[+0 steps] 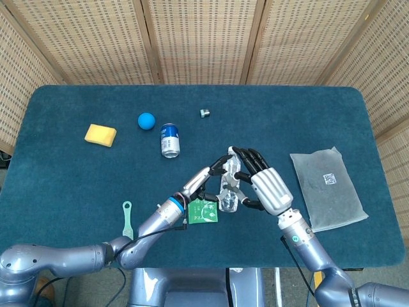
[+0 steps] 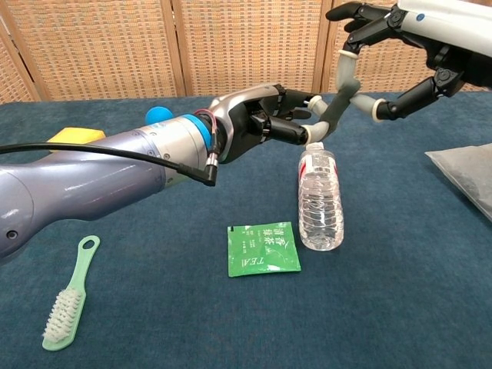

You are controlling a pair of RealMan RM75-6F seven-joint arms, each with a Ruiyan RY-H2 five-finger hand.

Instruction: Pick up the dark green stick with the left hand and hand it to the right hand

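Dark green stick in the chest view is pinched by the left hand above the water bottle, its upper end between the right hand's spread fingers, contact unclear. In the head view both hands meet over that bottle, the stick itself hidden.
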